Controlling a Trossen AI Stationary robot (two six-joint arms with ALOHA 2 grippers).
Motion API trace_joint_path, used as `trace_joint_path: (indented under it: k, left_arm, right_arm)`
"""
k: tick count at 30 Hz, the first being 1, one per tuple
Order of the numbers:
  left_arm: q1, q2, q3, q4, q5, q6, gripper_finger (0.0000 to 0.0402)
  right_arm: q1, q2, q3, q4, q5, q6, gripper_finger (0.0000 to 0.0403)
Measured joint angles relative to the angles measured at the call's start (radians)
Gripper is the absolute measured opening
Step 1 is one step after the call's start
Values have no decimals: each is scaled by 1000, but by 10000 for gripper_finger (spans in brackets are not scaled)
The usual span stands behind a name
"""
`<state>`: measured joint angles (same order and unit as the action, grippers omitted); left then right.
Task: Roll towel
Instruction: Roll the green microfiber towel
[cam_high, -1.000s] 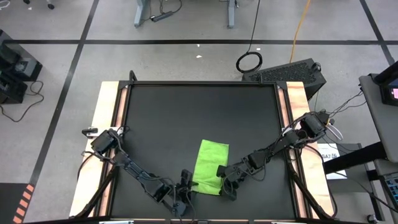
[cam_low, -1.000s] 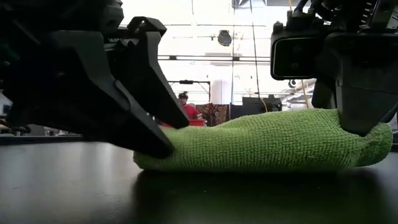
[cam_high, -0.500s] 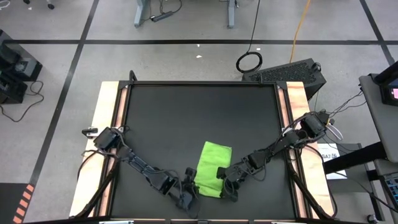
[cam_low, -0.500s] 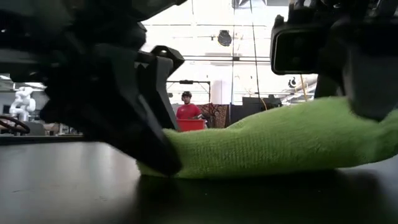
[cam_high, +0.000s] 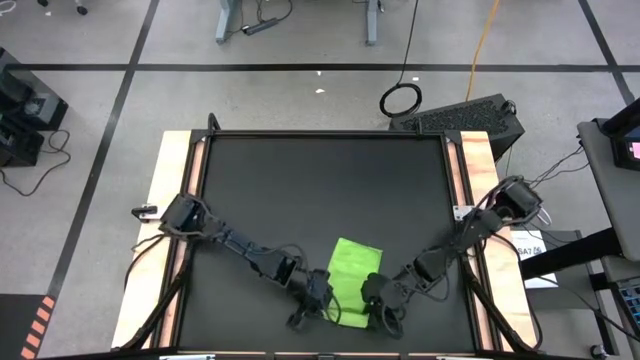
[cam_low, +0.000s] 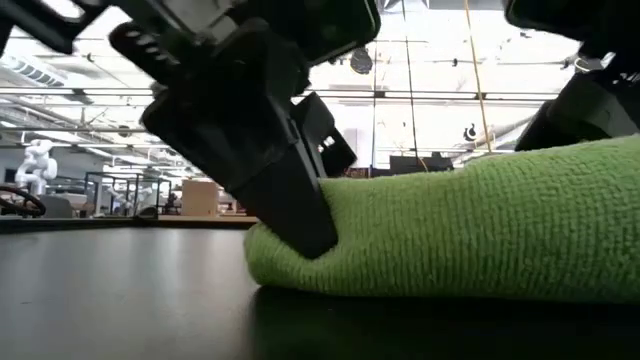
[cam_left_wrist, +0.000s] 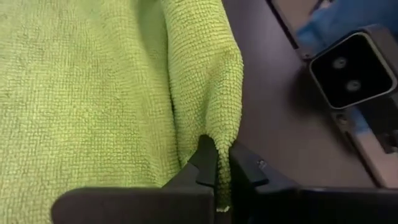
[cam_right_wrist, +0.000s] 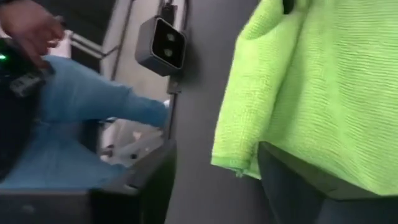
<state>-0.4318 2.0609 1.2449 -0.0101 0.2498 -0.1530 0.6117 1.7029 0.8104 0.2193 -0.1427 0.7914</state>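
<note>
Towel (cam_high: 352, 282) lies folded at the near centre of the black table (cam_high: 320, 190). Left gripper (cam_left_wrist: 222, 163) is clamped on its near-left corner. Right gripper (cam_high: 380, 306) sits at its near-right edge, fingers spread apart.

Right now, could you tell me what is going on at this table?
Two dark robot arms are working on a small lime-green cloth towel lying near the front edge of the black table. The left gripper has its fingers pinched shut on a folded edge of the towel. The right gripper is at the towel's other front corner, where one open finger is above the cloth. The towel is bunched and raised at its front edge but not rolled up yet.
</note>
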Motion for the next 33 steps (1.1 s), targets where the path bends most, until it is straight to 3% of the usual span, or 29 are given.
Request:
trace_joint_path:
  k: [5,11,13,17,25,33]
  left_arm:
    - [40,1,0,2,101,-22,11]
    - [47,1,-1,4,116,-25,10]
    - [47,1,-1,3,117,-26,10]
    - [47,1,-1,3,117,-45,11]
    - [50,1,-1,5,120,-52,12]
    - [50,1,-2,31,157,-78,13]
  right_arm:
    - [37,-49,0,-90,162,-10,240]
    - [33,-103,0,-265,398,31,222]
    - [16,-108,0,-298,431,31,210]
    - [-37,-72,0,-362,422,0,186]
    - [-112,40,3,-298,332,-77,142]
    - [-163,85,5,-280,320,-141,103]
